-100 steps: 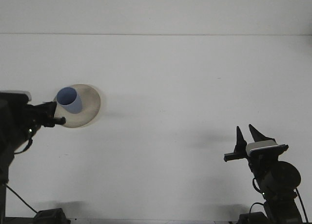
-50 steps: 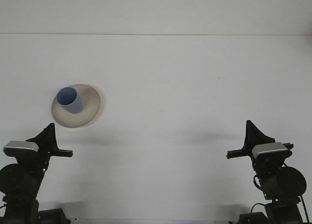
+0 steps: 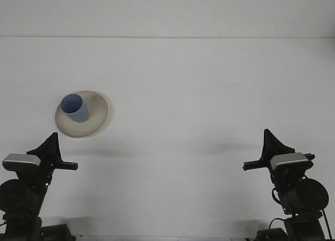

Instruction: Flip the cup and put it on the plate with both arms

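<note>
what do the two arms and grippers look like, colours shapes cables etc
Both arms are matte black with rounded, drum-like joint housings. The left gripper and right gripper each end in black, pointed, fin-shaped fingers, with a thin black bar jutting sideways below them. A small silver-grey block sits on each wrist. Thin black cables loop beside the housings, clearest on the right arm. No markings are readable.

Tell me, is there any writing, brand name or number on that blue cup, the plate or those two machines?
None can be read. The blue cup, the plate and the table look plain, and the left pincer and right pincer show no legible label.
</note>
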Motion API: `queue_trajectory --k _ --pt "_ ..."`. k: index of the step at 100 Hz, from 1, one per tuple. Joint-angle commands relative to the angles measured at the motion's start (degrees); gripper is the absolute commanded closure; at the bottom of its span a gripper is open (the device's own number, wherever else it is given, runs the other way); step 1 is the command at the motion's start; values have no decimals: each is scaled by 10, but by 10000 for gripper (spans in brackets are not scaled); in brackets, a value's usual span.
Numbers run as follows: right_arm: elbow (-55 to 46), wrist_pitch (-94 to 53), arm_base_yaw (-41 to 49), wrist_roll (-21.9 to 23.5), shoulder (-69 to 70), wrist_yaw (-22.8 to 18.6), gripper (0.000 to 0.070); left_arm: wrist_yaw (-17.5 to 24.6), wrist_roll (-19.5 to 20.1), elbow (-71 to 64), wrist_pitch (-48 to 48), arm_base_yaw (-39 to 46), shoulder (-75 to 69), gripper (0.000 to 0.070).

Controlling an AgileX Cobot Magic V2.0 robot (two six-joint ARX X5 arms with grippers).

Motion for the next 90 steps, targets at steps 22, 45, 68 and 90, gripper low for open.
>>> queue_trajectory --k 22,45,68,90 --pt "2 6 0 7 0 0 700 -3 15 7 11 1 2 686" --pt "2 6 0 7 0 0 700 -47 26 -70 66 -16 -25 687" --pt "2 6 0 7 0 0 700 -66 23 -236 176 -46 -128 687" --pt "2 6 0 7 0 0 700 -66 -7 -300 155 -46 -201 687"
